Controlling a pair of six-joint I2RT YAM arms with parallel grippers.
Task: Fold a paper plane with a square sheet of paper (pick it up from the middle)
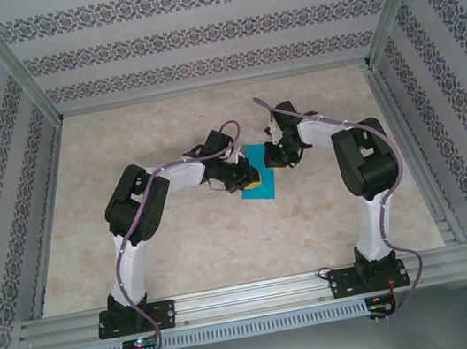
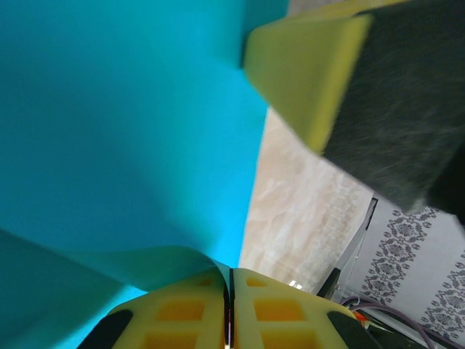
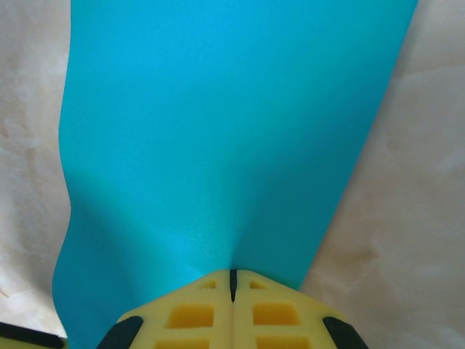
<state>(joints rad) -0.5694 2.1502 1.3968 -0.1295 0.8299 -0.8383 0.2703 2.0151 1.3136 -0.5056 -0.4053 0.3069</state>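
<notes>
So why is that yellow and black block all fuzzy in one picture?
Left wrist: that block sits right by the lens, so it blurs, and the paper looks soft too. Right wrist: the paper is sharper, darkening near the fingers. Top view: evenly lit and clear.

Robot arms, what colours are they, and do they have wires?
Both the left arm and the right arm have white links with chunky black joints, standing on black bases. A purplish-grey cable loops along each. The left tool and right tool have yellow fingers with square pockets.
</notes>
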